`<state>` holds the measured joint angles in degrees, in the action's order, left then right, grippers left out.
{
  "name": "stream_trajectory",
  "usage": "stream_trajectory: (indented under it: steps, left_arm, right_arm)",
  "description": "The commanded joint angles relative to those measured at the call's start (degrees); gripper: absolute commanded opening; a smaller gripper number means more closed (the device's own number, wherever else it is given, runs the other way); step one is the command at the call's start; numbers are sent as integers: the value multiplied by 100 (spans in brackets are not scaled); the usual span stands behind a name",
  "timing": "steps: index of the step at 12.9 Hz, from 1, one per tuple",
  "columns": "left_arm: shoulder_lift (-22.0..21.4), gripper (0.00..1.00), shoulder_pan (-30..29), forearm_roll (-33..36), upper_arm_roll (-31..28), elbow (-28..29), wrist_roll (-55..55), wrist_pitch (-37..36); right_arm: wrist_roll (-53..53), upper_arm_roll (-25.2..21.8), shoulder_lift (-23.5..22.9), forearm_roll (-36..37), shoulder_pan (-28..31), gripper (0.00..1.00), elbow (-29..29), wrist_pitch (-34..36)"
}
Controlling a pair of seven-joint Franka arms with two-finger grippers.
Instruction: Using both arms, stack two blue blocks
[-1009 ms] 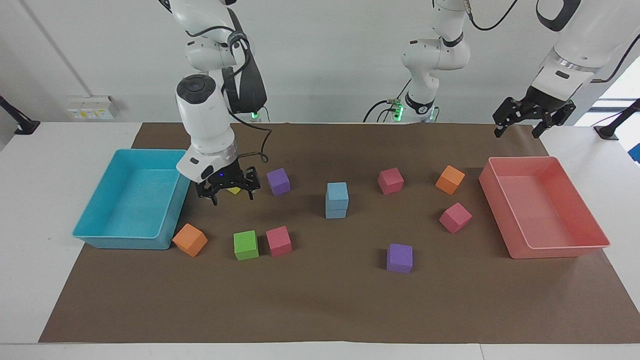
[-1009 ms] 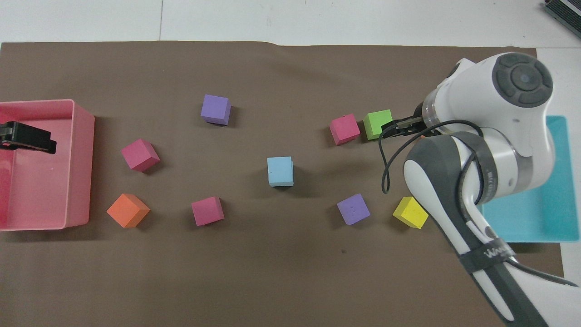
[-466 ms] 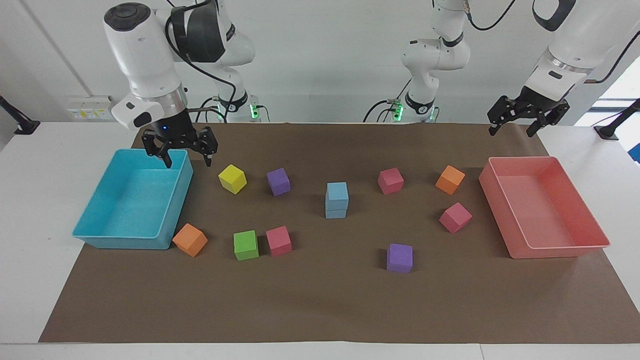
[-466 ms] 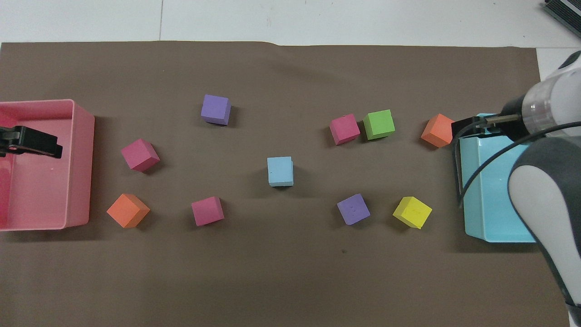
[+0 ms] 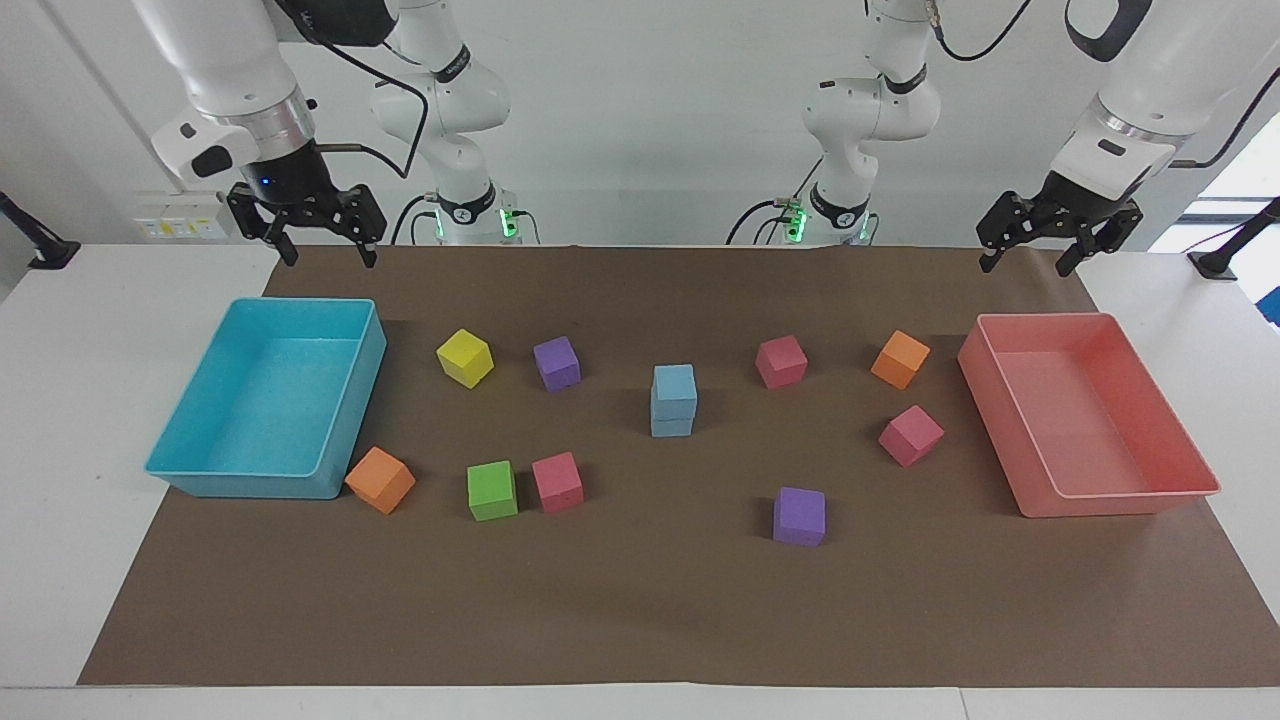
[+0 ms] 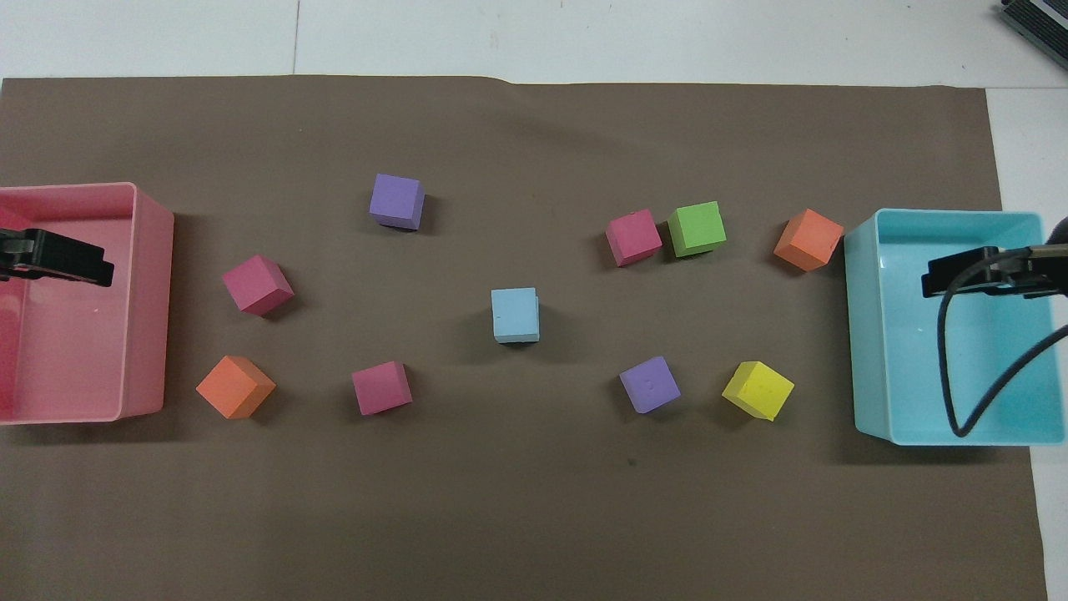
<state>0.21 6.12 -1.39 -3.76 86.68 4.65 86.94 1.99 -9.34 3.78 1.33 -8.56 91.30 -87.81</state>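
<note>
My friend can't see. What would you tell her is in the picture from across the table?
Two blue blocks sit stacked mid-table on brown paper, among scattered coloured cubes. A turquoise tray and a pink tray sit at the table's ends. The right gripper and left gripper hang raised, jaws open, holding nothing.

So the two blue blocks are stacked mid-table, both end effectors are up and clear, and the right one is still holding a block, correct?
Not quite. The two blue blocks are stacked mid-table and both end effectors are up and clear, but the right end effector holds nothing: the facing view shows its fingers open and empty, like the left end effector.
</note>
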Motion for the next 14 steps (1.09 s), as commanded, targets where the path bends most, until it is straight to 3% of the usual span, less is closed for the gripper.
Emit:
stream_trajectory:
  steps: [1,7,14]
  left_arm:
    - [-118,100,3,7,-10,156,106,43]
    - [-223,100,3,95,-10,323,115,113]
    - [-259,100,3,95,-10,376,115,113]
  right_arm:
    - [-67,-76,228,-107,29,100,-33,412]
    - [-454,-59,334,8,21,100,-455,1037]
    - [-445,-50,589,130,12,100,-192,739]
